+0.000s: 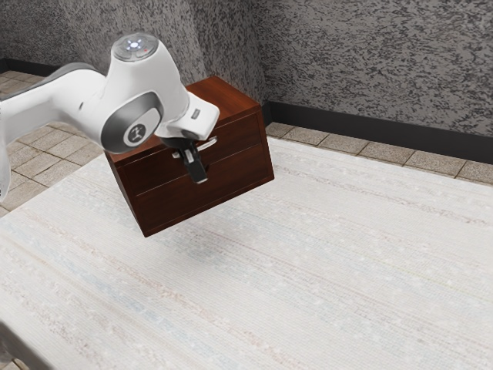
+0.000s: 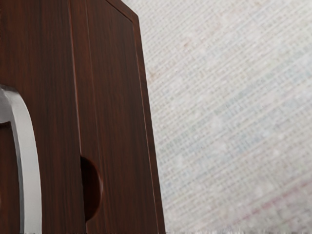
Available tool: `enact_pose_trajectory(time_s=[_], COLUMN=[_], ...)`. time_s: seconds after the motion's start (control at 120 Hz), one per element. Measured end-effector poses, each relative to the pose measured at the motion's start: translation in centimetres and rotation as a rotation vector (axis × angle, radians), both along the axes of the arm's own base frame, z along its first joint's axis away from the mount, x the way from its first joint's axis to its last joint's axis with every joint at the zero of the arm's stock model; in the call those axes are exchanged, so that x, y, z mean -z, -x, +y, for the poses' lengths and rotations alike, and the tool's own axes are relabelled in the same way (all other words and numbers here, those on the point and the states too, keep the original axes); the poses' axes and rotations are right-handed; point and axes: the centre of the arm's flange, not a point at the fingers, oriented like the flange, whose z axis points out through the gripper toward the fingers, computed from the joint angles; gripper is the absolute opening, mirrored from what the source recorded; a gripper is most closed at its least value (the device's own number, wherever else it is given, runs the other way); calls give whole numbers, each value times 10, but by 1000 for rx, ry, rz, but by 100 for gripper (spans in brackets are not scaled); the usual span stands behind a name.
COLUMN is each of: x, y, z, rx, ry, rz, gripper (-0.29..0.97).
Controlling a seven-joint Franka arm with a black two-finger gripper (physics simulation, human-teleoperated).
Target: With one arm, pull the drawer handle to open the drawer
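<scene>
Exterior view: the arm comes in from the left and holds the gripper right up against the front of the dark wooden cabinet, which stands on the pale woven table. The hand points down across the upper drawer, just beside its silver handle. That is probably because the handle is a bar standing off the wood, and the hand has to reach around it before any pull can work. The drawer front lies flush with the cabinet body, so the drawer appears not yet opened.

The white hand hides much of the handle in this view, and the dark gripper blends into the dark wood. Whether the jaws are parted, clenched or already around the bar cannot be told.

The wrist view gives the close detail that the side camera lacks. The handle shows as a curved metal strap arching off the drawer face. Past a seam, a half-round notch is cut into the edge of the neighbouring panel. Beyond the cabinet's edge the table stretches away. Only the exterior view shows the arm's overall posture and how the cabinet sits on the table.
</scene>
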Motion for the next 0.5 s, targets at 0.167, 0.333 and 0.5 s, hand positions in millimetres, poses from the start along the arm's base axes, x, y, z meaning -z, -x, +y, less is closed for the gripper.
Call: enact_pose_trajectory(time_s=[0.167, 0.333, 0.5], x=[6, 3, 6], y=[-8, -12, -18], z=[3, 1, 5], rx=[-6, 1, 6], ry=[-66, -89, -102], rz=[3, -22, -55], gripper=[68, 68, 68])
